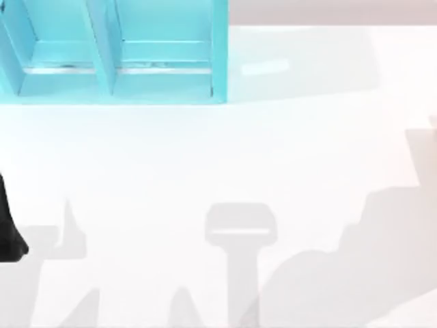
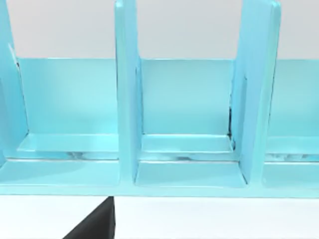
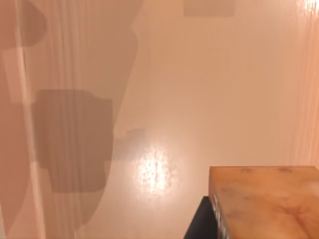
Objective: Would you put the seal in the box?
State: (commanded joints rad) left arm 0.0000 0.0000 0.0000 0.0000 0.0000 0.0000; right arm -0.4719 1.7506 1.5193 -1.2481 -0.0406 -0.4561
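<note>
The seal (image 3: 269,194) fills the near corner of the right wrist view as an orange-tan speckled block end, held above the white table. My right gripper (image 3: 249,225) is shut on it, with one dark finger (image 3: 199,226) pressed against its side. The box (image 1: 116,94) is a cyan shelf-like case with open compartments at the table's far left. The left wrist view faces the box (image 2: 127,99) straight on from close by, with a dark part of my left gripper (image 2: 94,226) low in front of it. My left arm (image 1: 10,232) sits at the table's left edge.
The white table (image 1: 225,157) carries only grey shadows of the arms across its near half. Upright cyan dividers (image 2: 256,89) separate the box's compartments, whose floors are bare.
</note>
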